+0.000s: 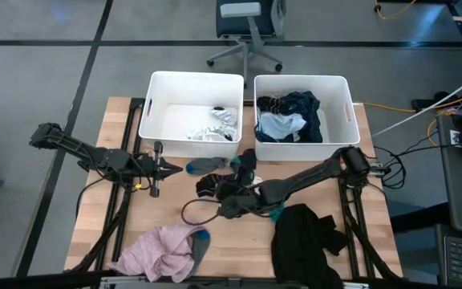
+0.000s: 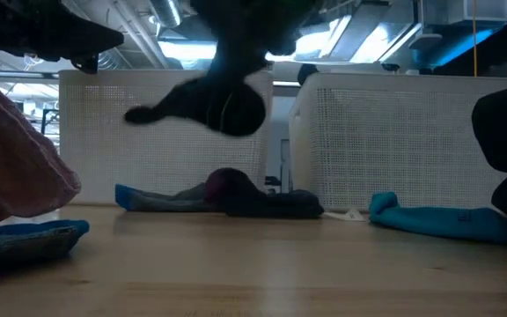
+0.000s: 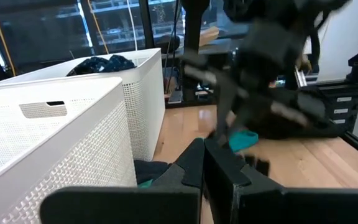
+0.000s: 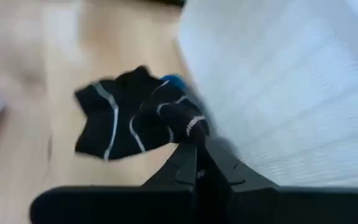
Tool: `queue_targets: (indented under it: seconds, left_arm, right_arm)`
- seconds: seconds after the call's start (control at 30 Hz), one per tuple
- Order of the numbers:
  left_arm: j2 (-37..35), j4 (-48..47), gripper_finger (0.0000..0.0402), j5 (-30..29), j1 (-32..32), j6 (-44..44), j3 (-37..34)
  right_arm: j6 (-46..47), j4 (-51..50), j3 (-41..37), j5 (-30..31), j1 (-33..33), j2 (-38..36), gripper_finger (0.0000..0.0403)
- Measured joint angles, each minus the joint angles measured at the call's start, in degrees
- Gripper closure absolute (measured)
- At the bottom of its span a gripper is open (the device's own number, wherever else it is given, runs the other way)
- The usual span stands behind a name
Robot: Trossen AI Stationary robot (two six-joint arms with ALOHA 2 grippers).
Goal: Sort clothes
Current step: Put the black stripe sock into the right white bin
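My right gripper [image 1: 229,202] is over the table's middle, shut on a black sock with white stripes [image 4: 126,127]. In the low view the sock [image 2: 223,101] hangs above the tabletop. My left gripper [image 1: 172,167] is shut and empty, just in front of the left tub [image 1: 155,112]. It points at a grey sock with a blue toe [image 1: 207,164] that lies flat on the table. A dark sock [image 1: 247,159] lies beside the grey one. A teal sock [image 2: 429,220] lies near my right gripper. My right gripper pinches one end of the black striped sock [image 4: 188,127] between its two shut fingers. The fingers come slanting down from the table's right side. The rest of the sock spreads out beyond the fingertips. In the low view it hangs clear of the table.
The left tub holds white and striped pieces [image 1: 219,124]. The right tub [image 1: 347,112] holds navy and light blue clothes [image 1: 291,116]. A pink garment [image 1: 163,249] lies at the front left, and a black garment [image 1: 303,241] lies at the front right.
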Motion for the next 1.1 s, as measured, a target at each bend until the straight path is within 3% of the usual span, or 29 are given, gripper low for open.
queue_targets:
  seconds: [0.53,0.8,1.1]
  left_arm:
    - [0.02,-0.24,0.0400,0.00,0.02,-0.04,0.00]
    - [0.00,-0.20,0.0400,0.00,0.00,-0.04,0.00]
    - [0.02,-0.22,0.0400,0.00,0.00,-0.04,0.00]
  right_arm:
    - [1.95,-17.48,0.00,15.59,-0.84,-12.74,0.0387]
    - [3.43,-30.18,-0.01,21.32,-6.78,-14.69,0.0387]
    - [26.70,-60.45,0.00,23.86,-16.65,-18.04,0.0388]
